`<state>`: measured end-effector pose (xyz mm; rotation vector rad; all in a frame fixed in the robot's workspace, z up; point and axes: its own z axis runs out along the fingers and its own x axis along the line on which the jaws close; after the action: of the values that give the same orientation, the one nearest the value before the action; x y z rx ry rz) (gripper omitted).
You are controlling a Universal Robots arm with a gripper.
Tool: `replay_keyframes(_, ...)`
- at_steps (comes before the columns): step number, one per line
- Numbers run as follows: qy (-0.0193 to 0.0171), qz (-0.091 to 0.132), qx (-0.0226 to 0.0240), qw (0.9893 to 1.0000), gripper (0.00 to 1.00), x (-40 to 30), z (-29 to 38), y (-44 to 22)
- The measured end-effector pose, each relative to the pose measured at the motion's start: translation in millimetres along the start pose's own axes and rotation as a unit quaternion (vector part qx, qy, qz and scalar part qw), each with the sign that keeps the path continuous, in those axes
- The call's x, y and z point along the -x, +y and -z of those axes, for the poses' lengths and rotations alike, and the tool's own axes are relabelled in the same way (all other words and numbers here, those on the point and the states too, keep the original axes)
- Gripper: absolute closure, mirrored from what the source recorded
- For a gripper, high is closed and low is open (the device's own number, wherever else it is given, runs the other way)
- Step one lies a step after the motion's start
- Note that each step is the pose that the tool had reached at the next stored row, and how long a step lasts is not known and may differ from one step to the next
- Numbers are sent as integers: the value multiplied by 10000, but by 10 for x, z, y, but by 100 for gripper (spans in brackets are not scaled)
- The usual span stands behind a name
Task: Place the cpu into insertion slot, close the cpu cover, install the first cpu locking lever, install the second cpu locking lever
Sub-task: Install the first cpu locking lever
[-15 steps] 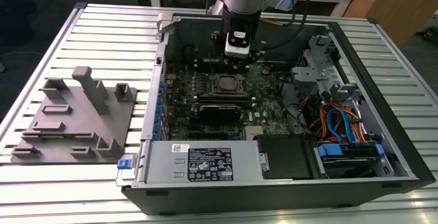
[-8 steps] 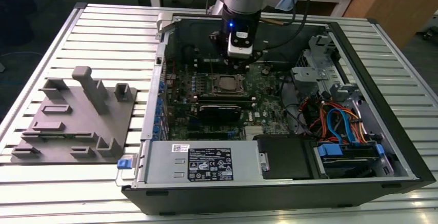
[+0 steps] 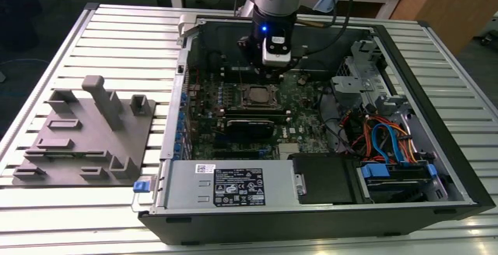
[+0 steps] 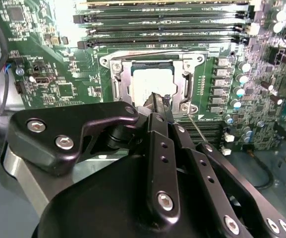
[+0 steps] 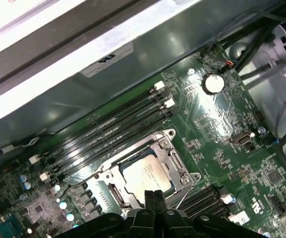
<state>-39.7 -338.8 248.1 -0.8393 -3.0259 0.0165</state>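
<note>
Gripper [image 3: 274, 68] hangs inside the open pc case [image 3: 459, 173]; the arm comes in from 12 o'clock in the exterior view. Fingers are pressed together, narrow, with nothing between them.

cpu [image 5: 143, 173] sits flat in the insertion slot [image 4: 147, 65]. Its silver top shows through the window of the cpu cover [image 4: 186, 82], which lies down flat around it. In the exterior view the socket is near the gripper, at 6 o'clock from it. In both wrist views the fingertips overlap the near edge of the chip and cover. Cannot tell whether they touch or hover.

1 thin lever rod [image 4: 197, 130] runs out from a socket corner just beside the fingers. Cannot tell whether it is hooked.

Memory slots [image 5: 108, 130] run in a parallel bank along the far side of the socket from the gripper. A coin cell [image 5: 213, 83] sits on the green board, well apart from the socket.

Exterior view, rest of the scene:
- A black block [image 3: 249, 128] sits on the board at 6 o'clock from the socket.
- The power supply [image 3: 230, 184] sits at the case's 6 o'clock edge.
- Orange and blue cables [image 3: 381, 138] lie around 4 o'clock.
- A grey fixture tray [image 3: 86, 132] sits on the slatted table [image 3: 125, 33], at 9 o'clock from the case.
</note>
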Motion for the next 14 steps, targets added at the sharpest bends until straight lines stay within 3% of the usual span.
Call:
replay_keyframes(6, -4, 416, 1, 9991, 89, 0, 0, 0)
replay_keyframes(14, -10, 936, 1, 9956, 89, 0, 0, 0)
